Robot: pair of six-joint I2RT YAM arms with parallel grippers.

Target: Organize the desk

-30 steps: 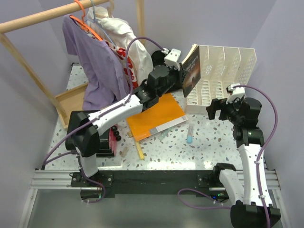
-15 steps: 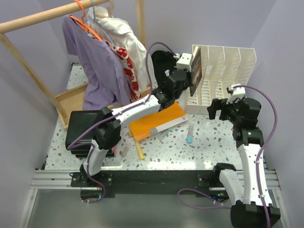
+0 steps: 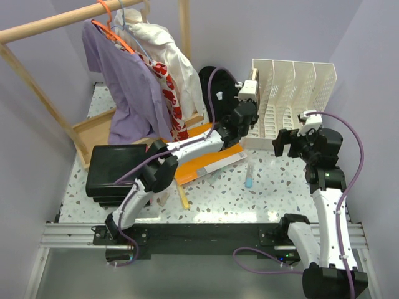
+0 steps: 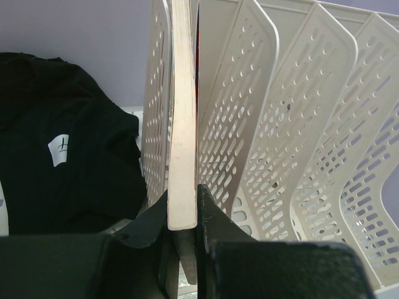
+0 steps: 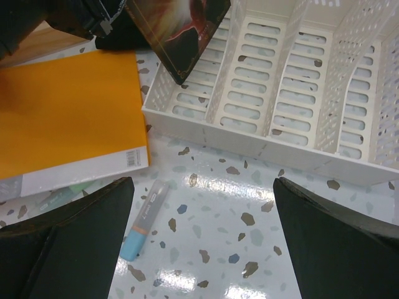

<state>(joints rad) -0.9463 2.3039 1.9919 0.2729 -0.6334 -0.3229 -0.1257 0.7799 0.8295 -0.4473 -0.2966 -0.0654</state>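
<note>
Speckled white table (image 3: 280,187) spans btwn purple walls (image 3: 365,37), arms at its near edge. White file rack (image 3: 299,93) at back right. Book (image 4: 182,124) upright in leftmost slot, pinched by left hand (image 4: 182,208). Right hand (image 5: 199,237) spread wide, holding nothing, over table nr rack.

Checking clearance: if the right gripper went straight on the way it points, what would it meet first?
Probably the desk just short of the white file rack; depth is unclear, so possibly the rack's front wall.
</note>
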